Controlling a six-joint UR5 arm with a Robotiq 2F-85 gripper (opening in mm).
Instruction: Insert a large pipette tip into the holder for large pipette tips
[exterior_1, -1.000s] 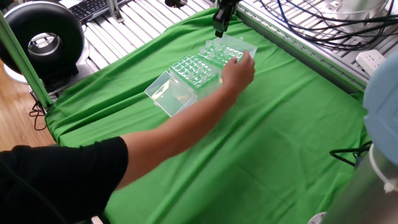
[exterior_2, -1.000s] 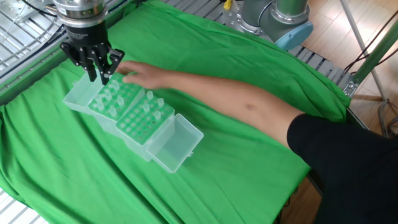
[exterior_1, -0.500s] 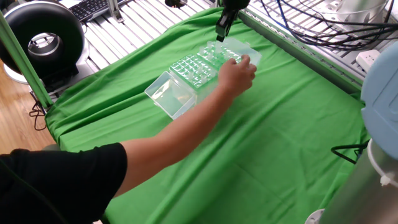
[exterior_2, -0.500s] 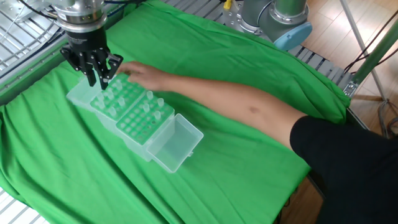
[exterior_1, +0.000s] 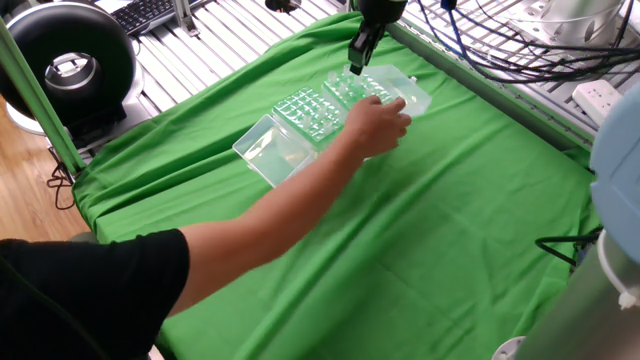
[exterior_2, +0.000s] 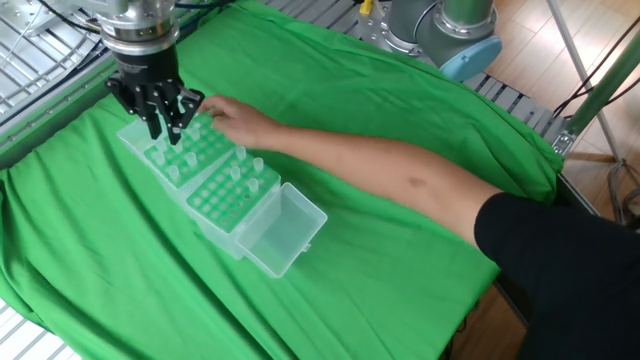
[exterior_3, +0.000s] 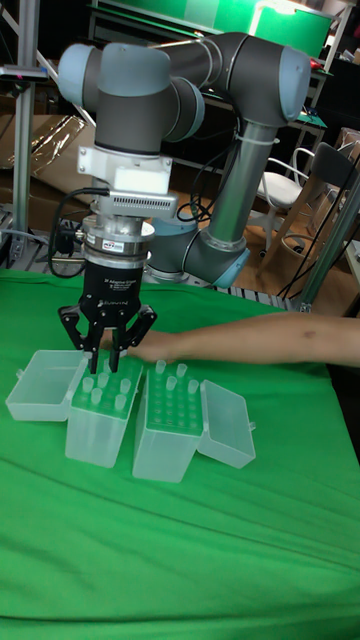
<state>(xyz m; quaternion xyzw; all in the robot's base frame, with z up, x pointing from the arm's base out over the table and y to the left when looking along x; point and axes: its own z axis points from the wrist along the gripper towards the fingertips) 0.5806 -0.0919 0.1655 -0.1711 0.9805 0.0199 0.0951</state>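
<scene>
The tall fixed view faces the hand (exterior_3: 106, 366) head-on. Its fingers point down, drawn close together, right above the green top of the tip holder (exterior_3: 99, 428). I cannot tell whether they pinch a tip. The holder stands on the green-draped surface (exterior_3: 180, 560), just beside a second box (exterior_3: 168, 432). Both other fixed views show the whole person's arm (exterior_2: 400, 180) and its fingers at the holder's far edge.

Green cloth (exterior_1: 450, 210), round black fan (exterior_1: 68, 62).
</scene>
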